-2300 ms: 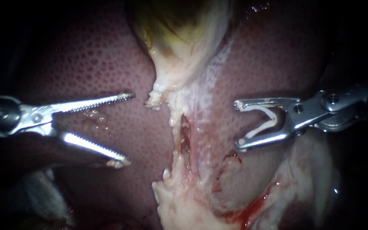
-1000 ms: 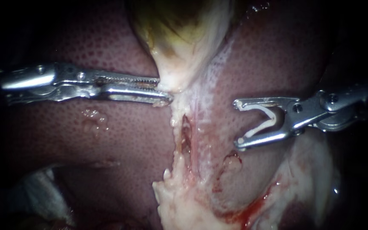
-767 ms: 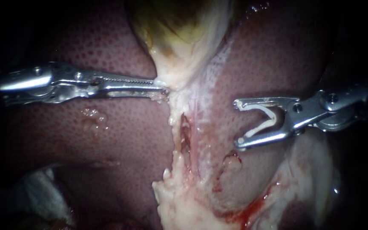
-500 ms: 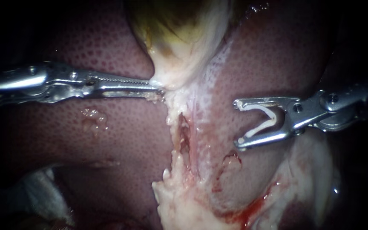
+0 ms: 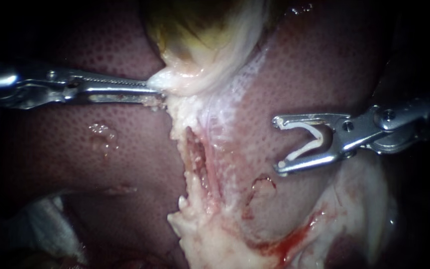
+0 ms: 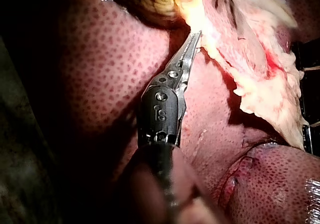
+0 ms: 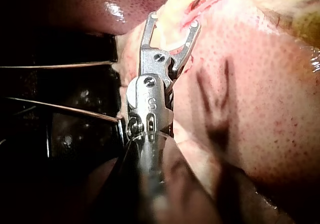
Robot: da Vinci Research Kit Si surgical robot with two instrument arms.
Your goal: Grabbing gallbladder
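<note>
Clamped on gallbladder (image 5: pixel 200 50), newly dragged toward 9 o'clock by left hand (image 5: pixel 158 92); grab looking secure. Clip (image 5: pixel 309 144) held wide in unmoved right hand (image 5: pixel 278 144).

The top edge cuts off the yellow-green gallbladder (image 5: pixel 200 30); darkness swallows the shaft of our slim steel left instrument (image 5: pixel 156 91).
</note>
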